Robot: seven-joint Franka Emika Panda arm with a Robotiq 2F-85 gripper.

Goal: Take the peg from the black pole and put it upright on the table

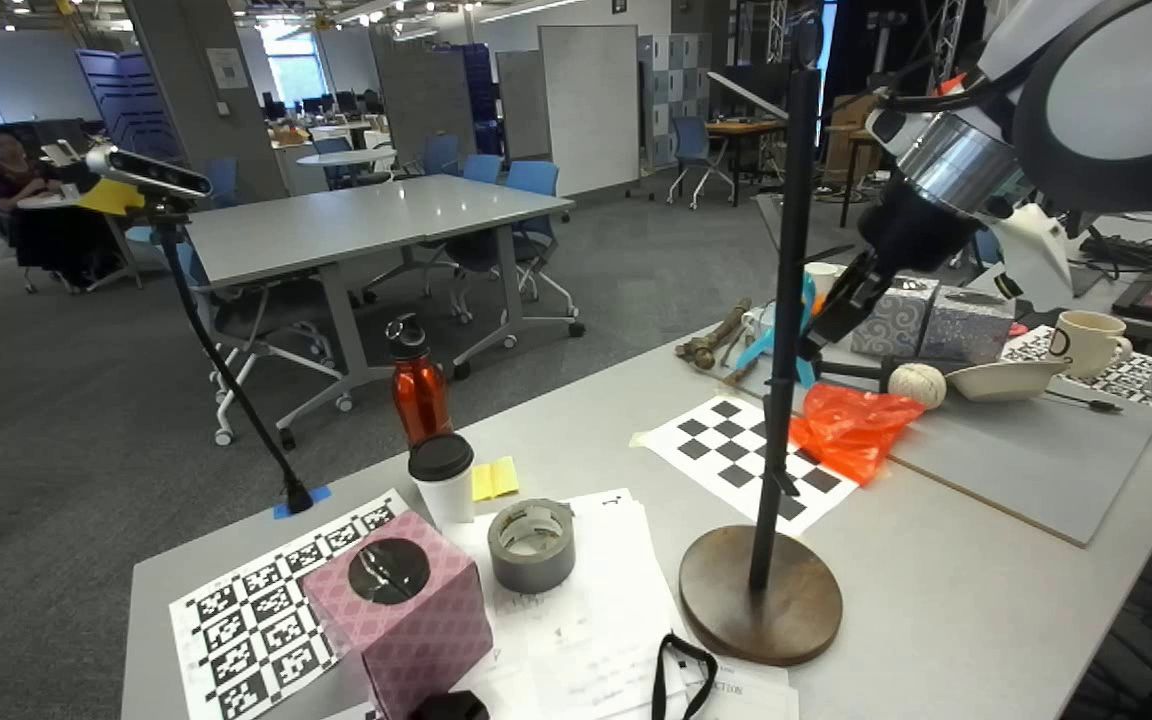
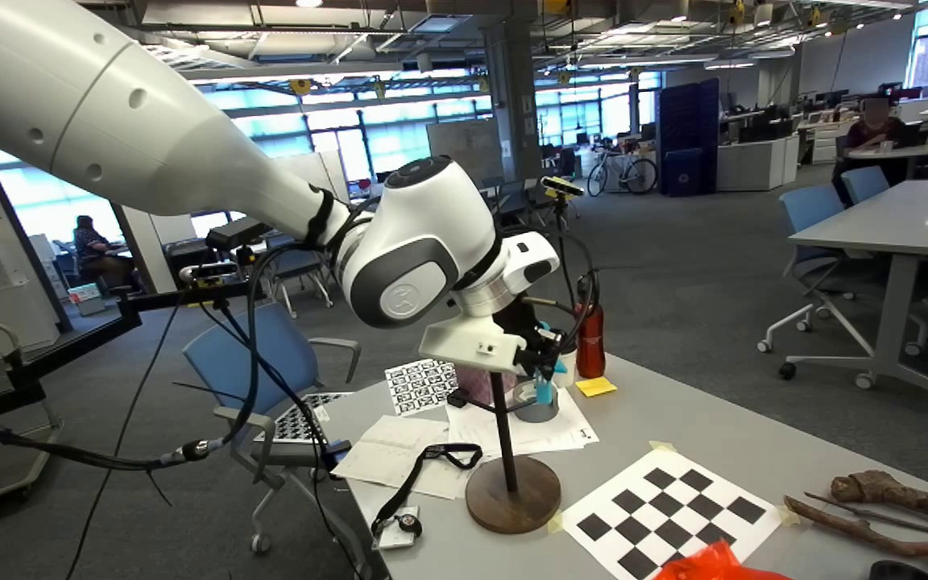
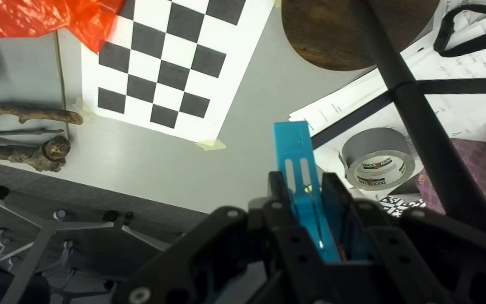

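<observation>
Gripper (image 3: pixel 305 181), black, lower centre of the wrist view: clenched on the cyan peg (image 3: pixel 292 137), which it bears above the light grey table (image 3: pixel 154 169). Same view, left to right: sticks (image 3: pixel 32 114), left edge; orange-red plastic (image 3: pixel 36 17), upper left; checker sheet (image 3: pixel 158 67), upper left of centre; side arm (image 3: pixel 352 121), just right of the peg (touching or apart, cannot tell); round brown base (image 3: pixel 323 36), upper right; grey tape roll (image 3: pixel 376 142), right of centre; black pole (image 3: pixel 421 120), carrying that arm, slanting down the right.

White robot arm (image 2: pixel 214 153) bent over the table (image 2: pixel 657 411), wrist (image 2: pixel 484 296) angled down, black gripper (image 3: pixel 304 179) overlapping the table's edge in the wrist view, fingers (image 3: pixel 332 194) clamped narrowly
</observation>
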